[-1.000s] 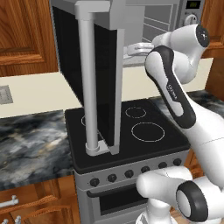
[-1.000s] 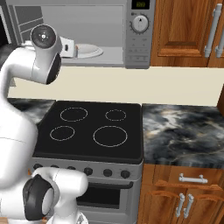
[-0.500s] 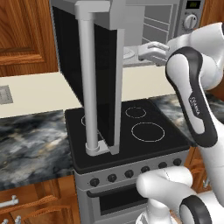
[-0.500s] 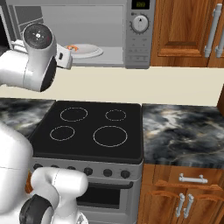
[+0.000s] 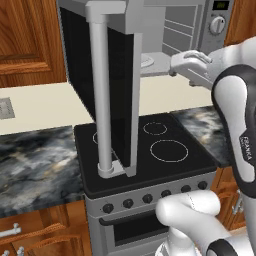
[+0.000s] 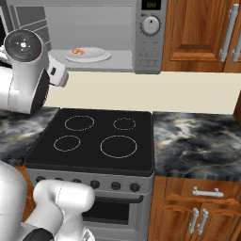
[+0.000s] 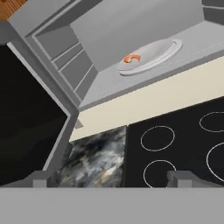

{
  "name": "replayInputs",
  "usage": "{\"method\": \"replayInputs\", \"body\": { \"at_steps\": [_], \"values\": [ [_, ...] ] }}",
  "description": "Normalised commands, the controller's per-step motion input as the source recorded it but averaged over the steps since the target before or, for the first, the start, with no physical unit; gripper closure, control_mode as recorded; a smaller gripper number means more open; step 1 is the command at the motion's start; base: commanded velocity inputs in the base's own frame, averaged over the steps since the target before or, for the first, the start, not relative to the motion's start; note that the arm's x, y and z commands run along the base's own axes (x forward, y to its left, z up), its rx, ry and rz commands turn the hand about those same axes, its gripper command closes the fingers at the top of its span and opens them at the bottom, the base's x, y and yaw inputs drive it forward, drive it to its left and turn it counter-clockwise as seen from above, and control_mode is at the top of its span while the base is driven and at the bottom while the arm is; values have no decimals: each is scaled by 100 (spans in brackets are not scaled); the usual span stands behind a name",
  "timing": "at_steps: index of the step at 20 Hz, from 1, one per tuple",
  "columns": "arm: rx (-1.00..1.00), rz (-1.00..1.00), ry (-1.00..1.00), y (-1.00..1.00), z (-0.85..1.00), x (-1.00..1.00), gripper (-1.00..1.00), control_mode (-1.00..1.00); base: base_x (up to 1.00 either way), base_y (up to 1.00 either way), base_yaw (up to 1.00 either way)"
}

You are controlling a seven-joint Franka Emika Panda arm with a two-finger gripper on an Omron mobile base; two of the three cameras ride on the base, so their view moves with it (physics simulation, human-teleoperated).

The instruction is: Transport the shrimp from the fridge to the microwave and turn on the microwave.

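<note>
A: Where's the shrimp?
B: On the white plate inside the microwave, its door swung wide.
A: Tool?
B: Fingers spread, holding nothing, in front of the microwave.

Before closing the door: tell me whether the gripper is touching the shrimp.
Apart. In the hand view the shrimp lies on the plate inside the microwave, far beyond the open gripper.
</note>
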Motion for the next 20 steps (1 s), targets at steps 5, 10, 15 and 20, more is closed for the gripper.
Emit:
{"method": "replayInputs", "body": {
  "at_steps": [5,10,15,20],
  "values": [
    [9,-1,0,0,-6,-59,-100,-100,0,0,0],
    [17,-2,0,0,-1,-57,-100,-100,0,0,0],
    [24,-5,4,4,-1,-50,-100,-100,0,0,0],
    [26,-1,19,12,0,-37,-100,-100,0,0,0]
  ]
}}
